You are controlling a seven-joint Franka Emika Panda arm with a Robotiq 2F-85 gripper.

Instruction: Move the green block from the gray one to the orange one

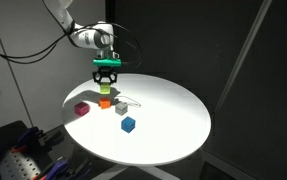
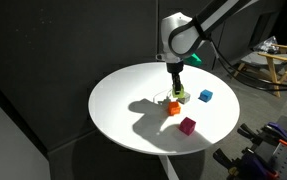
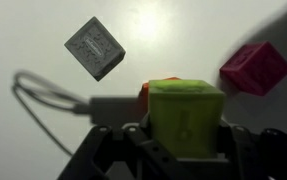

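Note:
My gripper [image 3: 186, 135] is shut on the green block [image 3: 186, 112], a lime cube held between its two fingers. The orange one [image 3: 145, 89] shows only as a sliver behind the green block's upper left edge. In both exterior views the green block [image 1: 105, 92] [image 2: 180, 97] sits directly over the orange one [image 1: 104, 102] [image 2: 173, 108], with the gripper [image 1: 106, 84] coming straight down on it; the two cubes do not touch. The gray one [image 3: 94, 47] [image 1: 123, 108] lies alone on the table, apart from the gripper.
A magenta cube [image 3: 255, 68] [image 1: 81, 109] [image 2: 187, 125] and a blue cube [image 1: 128, 124] [image 2: 205, 96] lie close by on the round white table [image 1: 173, 120]. A cable [image 3: 43, 95] loops through the wrist view. Dark curtains surround the table.

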